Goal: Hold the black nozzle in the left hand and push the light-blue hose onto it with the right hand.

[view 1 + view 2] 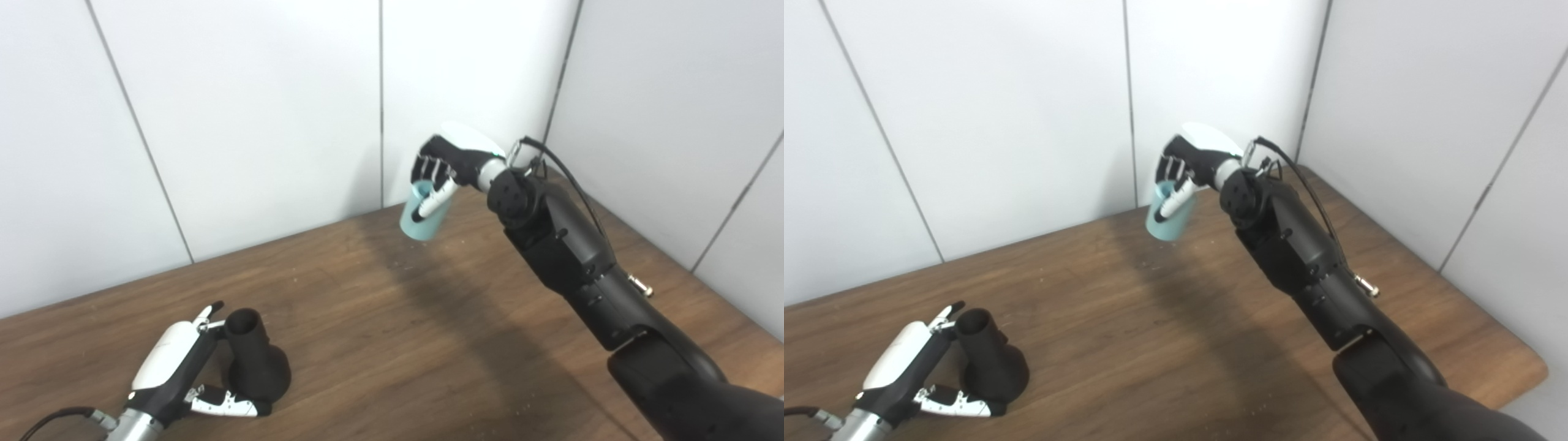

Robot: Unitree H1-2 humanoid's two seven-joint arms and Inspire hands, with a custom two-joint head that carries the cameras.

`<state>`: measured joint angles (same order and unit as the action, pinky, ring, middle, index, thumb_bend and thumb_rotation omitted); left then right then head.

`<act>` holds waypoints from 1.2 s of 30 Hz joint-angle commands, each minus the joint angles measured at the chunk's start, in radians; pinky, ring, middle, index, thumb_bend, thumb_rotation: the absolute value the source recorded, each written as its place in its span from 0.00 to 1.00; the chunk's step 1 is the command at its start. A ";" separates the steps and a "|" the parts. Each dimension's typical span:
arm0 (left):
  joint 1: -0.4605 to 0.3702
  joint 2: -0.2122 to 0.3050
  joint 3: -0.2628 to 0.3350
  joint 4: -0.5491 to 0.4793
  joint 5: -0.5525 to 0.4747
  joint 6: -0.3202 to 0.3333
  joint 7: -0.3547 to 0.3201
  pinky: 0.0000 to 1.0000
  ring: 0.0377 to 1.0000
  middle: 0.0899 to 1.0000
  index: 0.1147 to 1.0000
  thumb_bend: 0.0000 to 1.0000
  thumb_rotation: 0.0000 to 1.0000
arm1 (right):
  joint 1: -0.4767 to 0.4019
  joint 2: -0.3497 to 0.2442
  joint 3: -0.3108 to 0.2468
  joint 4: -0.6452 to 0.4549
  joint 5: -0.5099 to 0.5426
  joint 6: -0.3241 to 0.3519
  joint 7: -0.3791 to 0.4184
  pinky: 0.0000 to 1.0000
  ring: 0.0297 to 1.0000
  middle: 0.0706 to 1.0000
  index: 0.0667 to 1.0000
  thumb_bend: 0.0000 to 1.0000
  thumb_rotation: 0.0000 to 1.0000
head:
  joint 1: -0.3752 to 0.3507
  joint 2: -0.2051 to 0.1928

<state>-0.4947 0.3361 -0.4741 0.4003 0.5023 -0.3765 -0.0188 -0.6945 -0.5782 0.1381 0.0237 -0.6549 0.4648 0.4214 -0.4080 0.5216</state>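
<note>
The black nozzle stands on its wide base at the table's front left, its narrow open neck pointing up. My left hand sits against its left side. One finger sticks out beside the neck, and the thumb lies along the front of the base. The other fingers curl behind the neck. The light-blue hose, a short open tube, hangs in the air above the table's far edge. My right hand is shut on its upper end, with the thumb across its side.
The brown wooden table meets white wall panels at the back and right. My right forearm stretches diagonally over the right half of the table, with a cable looped along it.
</note>
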 commanded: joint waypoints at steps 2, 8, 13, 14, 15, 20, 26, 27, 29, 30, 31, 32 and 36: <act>0.038 0.016 -0.034 0.025 0.059 0.053 -0.087 1.00 0.58 0.42 0.42 0.53 0.00 | -0.089 -0.010 0.006 -0.076 0.023 -0.026 0.013 0.41 0.44 0.45 0.44 0.52 0.00 | 0.025 0.003; 0.035 -0.007 -0.038 0.005 0.064 0.089 -0.100 1.00 0.58 0.41 0.43 0.53 0.00 | -0.138 -0.007 0.033 -0.130 0.070 -0.031 0.071 0.41 0.45 0.44 0.44 0.52 0.00 | 0.120 0.010; 0.032 -0.030 -0.047 -0.006 0.079 0.124 -0.096 1.00 0.59 0.41 0.43 0.53 0.00 | -0.169 -0.011 0.058 -0.175 0.083 -0.021 0.121 0.40 0.45 0.43 0.44 0.52 0.00 | 0.189 0.016; 0.032 -0.032 -0.048 -0.009 0.081 0.129 -0.096 1.00 0.59 0.42 0.42 0.53 0.00 | -0.175 -0.010 0.063 -0.186 0.085 -0.018 0.131 0.40 0.45 0.43 0.44 0.52 0.00 | 0.189 0.016; 0.032 -0.035 -0.049 -0.013 0.084 0.136 -0.096 1.00 0.59 0.42 0.42 0.53 0.00 | -0.182 -0.009 0.067 -0.199 0.090 -0.017 0.142 0.40 0.45 0.44 0.44 0.52 0.00 | 0.213 0.020; 0.031 -0.051 -0.055 -0.024 0.093 0.158 -0.095 1.00 0.58 0.41 0.43 0.53 0.00 | -0.215 -0.004 0.084 -0.236 0.116 -0.032 0.185 0.39 0.45 0.44 0.44 0.52 0.00 | 0.263 0.024; 0.024 -0.064 -0.064 -0.021 0.105 0.167 -0.092 1.00 0.58 0.40 0.43 0.53 0.00 | -0.270 0.010 0.128 -0.263 0.111 -0.022 0.234 0.39 0.44 0.45 0.44 0.52 0.00 | 0.303 0.031; 0.024 -0.065 -0.066 -0.022 0.107 0.167 -0.092 1.00 0.58 0.40 0.43 0.53 0.00 | -0.278 0.011 0.137 -0.267 0.108 -0.020 0.242 0.39 0.44 0.45 0.43 0.52 0.00 | 0.306 0.032; 0.023 -0.067 -0.069 -0.022 0.111 0.169 -0.090 1.00 0.58 0.39 0.43 0.53 0.00 | -0.291 0.015 0.147 -0.273 0.110 -0.018 0.254 0.39 0.44 0.45 0.43 0.52 0.00 | 0.311 0.034; 0.022 -0.068 -0.071 -0.022 0.115 0.170 -0.089 1.00 0.58 0.39 0.43 0.53 0.00 | -0.296 0.018 0.150 -0.277 0.112 -0.016 0.259 0.39 0.44 0.45 0.43 0.52 0.00 | 0.314 0.035; 0.021 -0.069 -0.072 -0.021 0.117 0.171 -0.089 1.00 0.58 0.39 0.43 0.53 0.00 | -0.299 0.021 0.152 -0.279 0.113 -0.015 0.263 0.39 0.44 0.45 0.43 0.52 0.00 | 0.314 0.035; 0.021 -0.069 -0.073 -0.021 0.118 0.171 -0.089 1.00 0.58 0.39 0.43 0.53 0.00 | -0.301 0.023 0.153 -0.280 0.113 -0.014 0.266 0.39 0.44 0.45 0.43 0.52 0.00 | 0.314 0.035; 0.014 -0.078 -0.074 -0.025 0.117 0.189 -0.100 1.00 0.58 0.40 0.43 0.53 0.00 | -0.316 0.043 0.161 -0.290 0.132 -0.032 0.288 0.38 0.43 0.46 0.43 0.52 0.00 | 0.345 0.044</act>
<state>-0.5023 0.2653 -0.5036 0.3449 0.5514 -0.2410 -0.0416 -0.9385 -0.5311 0.3097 -0.2380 -0.5335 0.4584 0.7092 -0.0630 0.5645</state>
